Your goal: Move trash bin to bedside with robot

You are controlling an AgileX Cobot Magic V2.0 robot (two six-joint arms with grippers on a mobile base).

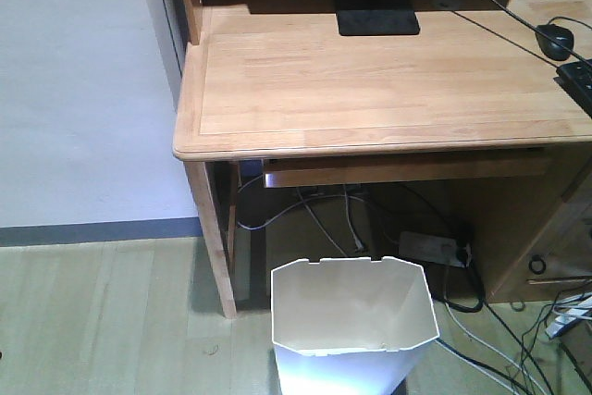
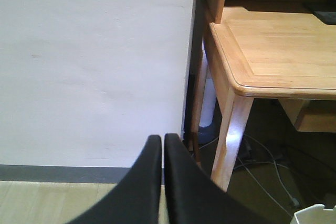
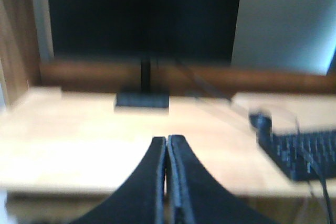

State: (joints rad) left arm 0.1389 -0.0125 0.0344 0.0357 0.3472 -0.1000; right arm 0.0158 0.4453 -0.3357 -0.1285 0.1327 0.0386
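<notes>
I judge the task barely begun: the trash bin [image 1: 351, 312] stands on the floor in front of the wooden worktop [image 1: 370, 80], near its leg. My left claw [image 2: 163, 138] and right claw [image 3: 167, 139] are pressed closed, empty. I see no bed.

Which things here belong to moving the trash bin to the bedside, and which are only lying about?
For the job: trash bin, left gripper, right gripper, both shut. The bed is not in view.

Just lying about: desk, monitor, mouse, keyboard, power strip, floor cables.
</notes>
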